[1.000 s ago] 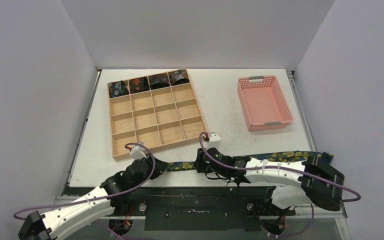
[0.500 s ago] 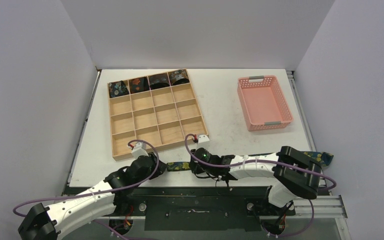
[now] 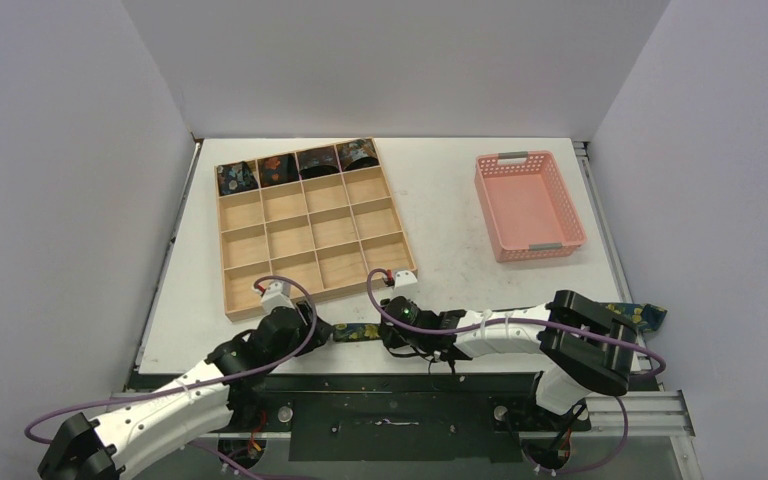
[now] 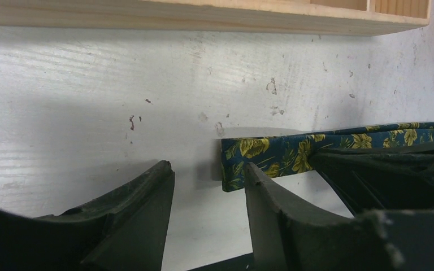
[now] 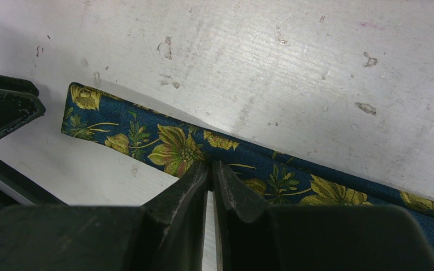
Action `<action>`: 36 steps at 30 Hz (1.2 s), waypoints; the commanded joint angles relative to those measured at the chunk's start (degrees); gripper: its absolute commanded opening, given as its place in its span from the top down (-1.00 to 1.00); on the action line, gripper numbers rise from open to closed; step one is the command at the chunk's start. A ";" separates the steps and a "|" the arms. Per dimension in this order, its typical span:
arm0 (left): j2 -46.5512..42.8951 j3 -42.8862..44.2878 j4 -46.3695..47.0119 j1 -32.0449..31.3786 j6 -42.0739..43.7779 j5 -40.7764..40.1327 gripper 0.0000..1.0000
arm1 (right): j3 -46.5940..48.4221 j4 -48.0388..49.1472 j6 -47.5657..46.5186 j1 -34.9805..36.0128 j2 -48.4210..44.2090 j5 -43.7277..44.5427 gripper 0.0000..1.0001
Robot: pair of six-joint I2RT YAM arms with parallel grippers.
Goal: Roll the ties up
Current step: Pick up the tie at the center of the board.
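counts: two arms, left [image 3: 180, 400] and right [image 3: 505, 335]; one flat tie [image 3: 360, 332]; one wooden tray [image 3: 345, 262] with sixteen compartments, four by four; four rolled ties [image 3: 278, 168]; one pink basket [image 3: 490, 215].
left gripper [image 4: 209, 169]: fingers spread and holding nothing. The flat tie's squared end sits just off the tip of the right-hand finger.
right gripper [image 5: 210, 166]: fingers pinched together on the near edge of the flat tie, a short way in from that end.
flat tie location: on the white table [image 3: 460, 270], right along its near edge and just in front of both wrists.
edges: the tie's far end reaches the table's right edge. The tray's near rim sits just beyond both grippers.
room: a thin strip of bare tabletop lies between tie and tray, and a wider bare patch between tray and basket.
tie axis: long axis runs left to right, roughly parallel to the near edge. The squared end points left at the left gripper, print side up.
rolled ties location: one in each compartment of the tray's far row.
basket location: far right, well apart from the tie.
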 commanded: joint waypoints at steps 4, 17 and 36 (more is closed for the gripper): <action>5.51 -1.42 12.40 5.59 3.12 11.20 0.07 | -2.06 -1.30 0.12 -0.97 0.10 1.54 0.77; 14.59 -2.75 23.30 7.78 4.47 17.76 0.44 | -3.12 -0.21 0.08 -1.14 -0.27 0.62 0.78; 10.93 -5.30 22.77 8.07 3.87 17.15 1.00 | 10.48 -4.95 -4.35 2.24 -0.81 -1.73 0.79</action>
